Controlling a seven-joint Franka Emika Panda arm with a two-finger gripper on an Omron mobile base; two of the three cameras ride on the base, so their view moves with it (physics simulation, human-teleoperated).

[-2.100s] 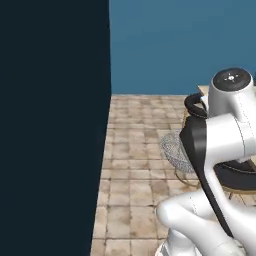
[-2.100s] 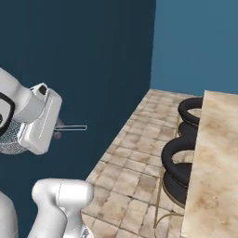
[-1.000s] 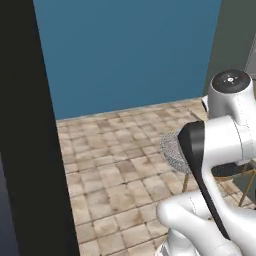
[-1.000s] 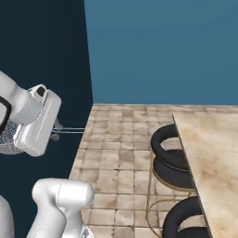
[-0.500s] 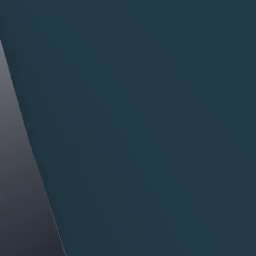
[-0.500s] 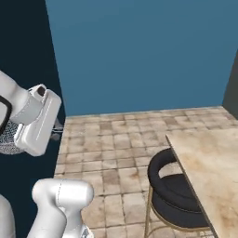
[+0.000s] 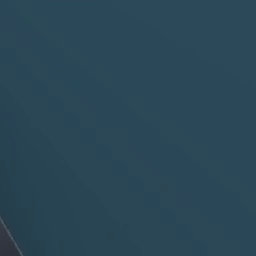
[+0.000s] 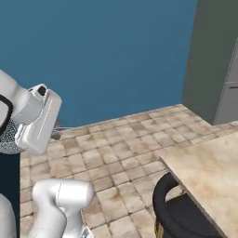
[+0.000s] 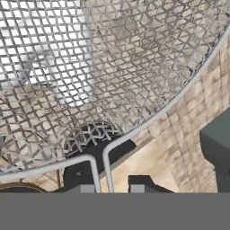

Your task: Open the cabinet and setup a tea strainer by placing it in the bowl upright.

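Bottom of hand view: end effector (image 9: 117,182) still pinching tea strainer (image 9: 90,67) handle. Right base view swung: grey cabinet (image 8: 216,65) now upper right, tabletop (image 8: 209,172) lower right.

The left base view sits hard up against a flat dark teal surface (image 7: 128,110), too close to tell what it is. The right base view looks forward and down from behind the arm (image 8: 35,121), over the tiled floor (image 8: 116,148) to a blue wall (image 8: 102,51), with the worktop (image 8: 209,172) at lower right. The hand view peers along the claw (image 9: 114,182), pressed against the strainer (image 9: 90,67), its mesh across the picture; through it shows the same tiled floor.
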